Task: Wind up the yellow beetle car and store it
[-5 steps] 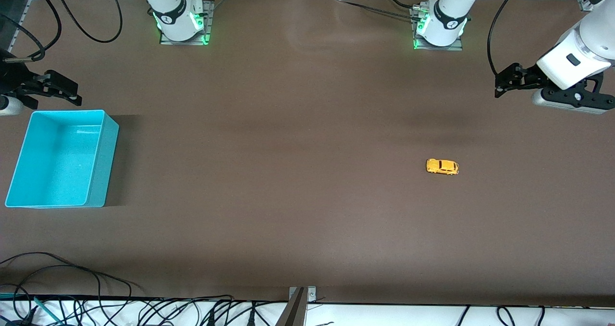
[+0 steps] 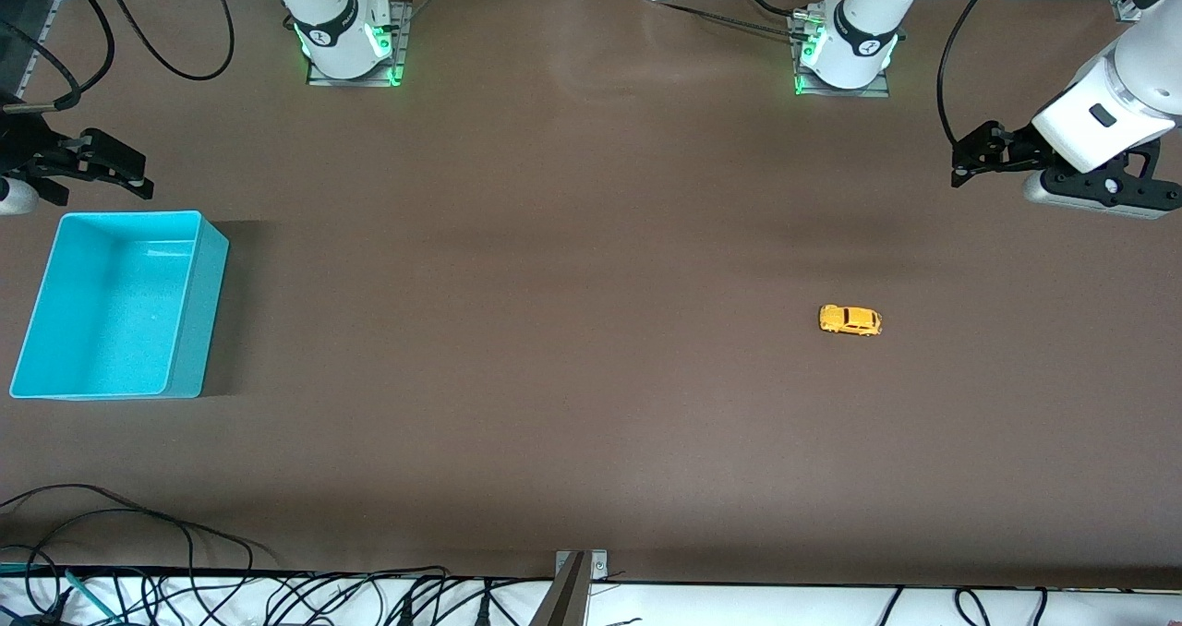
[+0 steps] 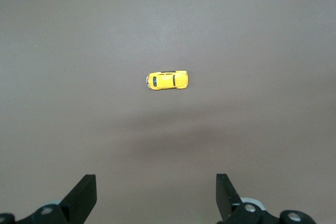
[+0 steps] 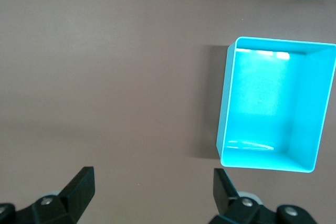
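One yellow beetle car [image 2: 850,320] on table, well apart from left gripper [image 2: 960,166] (fingers spread wide, empty).

A wide brown counter [image 2: 554,349] fills the front view, matte and flat, edge to edge. Sitting on it, right of centre in the frame, there's the yellow beetle car [image 2: 850,320], on its wheels, lying lengthwise across the picture with bare counter all around it. Over at the left edge of the frame sits a turquoise bin [image 2: 208,303], open top, nothing inside, well apart from the car. Up along the top, two arm bases [image 2: 349,40] are bolted down on the counter, green lights glowing.
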